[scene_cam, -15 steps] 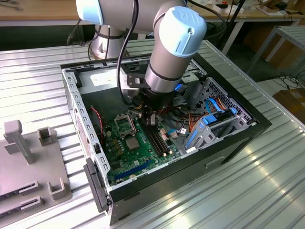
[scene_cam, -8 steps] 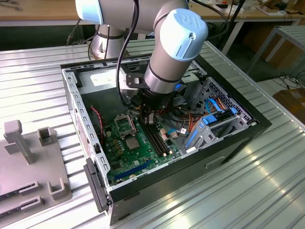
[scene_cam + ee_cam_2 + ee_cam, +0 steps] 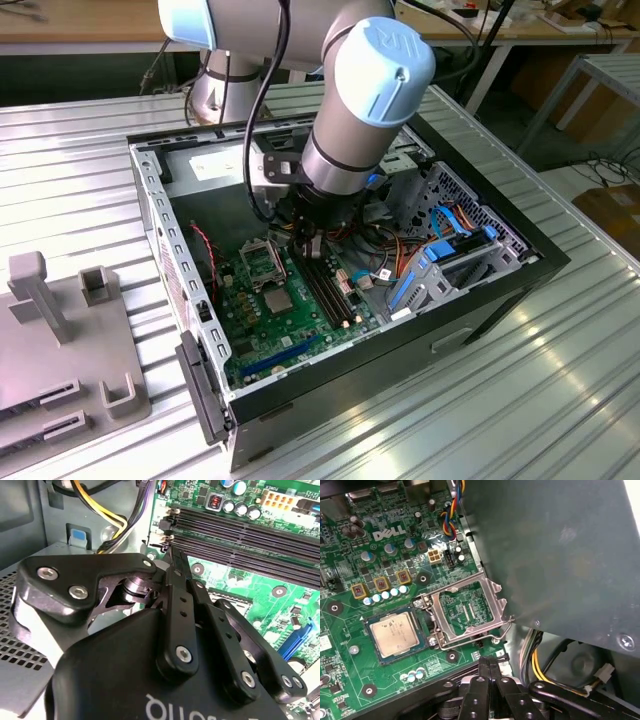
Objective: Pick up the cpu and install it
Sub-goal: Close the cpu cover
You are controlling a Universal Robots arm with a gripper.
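The cpu point(image 3: 397, 634), a small square chip with a silver-grey top, lies flat in the black-framed socket on the green motherboard point(image 3: 350, 580). In the exterior view the cpu point(image 3: 278, 301) sits near the board's middle. The socket's metal load plate point(image 3: 467, 609) stands swung open beside the chip, and its wire lever runs along the plate's edge. My gripper point(image 3: 487, 662) hovers above the board near the open plate, off to one side of the cpu. Its two black fingers point(image 3: 172, 562) are pressed together with nothing between them. In the exterior view the gripper point(image 3: 309, 246) hangs inside the case above the memory slots.
The open computer case point(image 3: 480, 300) lies on a ribbed metal table point(image 3: 560, 400). A grey power supply wall point(image 3: 555, 550) rises close to the load plate. Yellow and black cables point(image 3: 540, 662) run beside the gripper. Memory slots point(image 3: 250, 535) and blue drive brackets point(image 3: 420, 275) flank it. A grey fixture point(image 3: 60, 330) stands at the exterior view's left.
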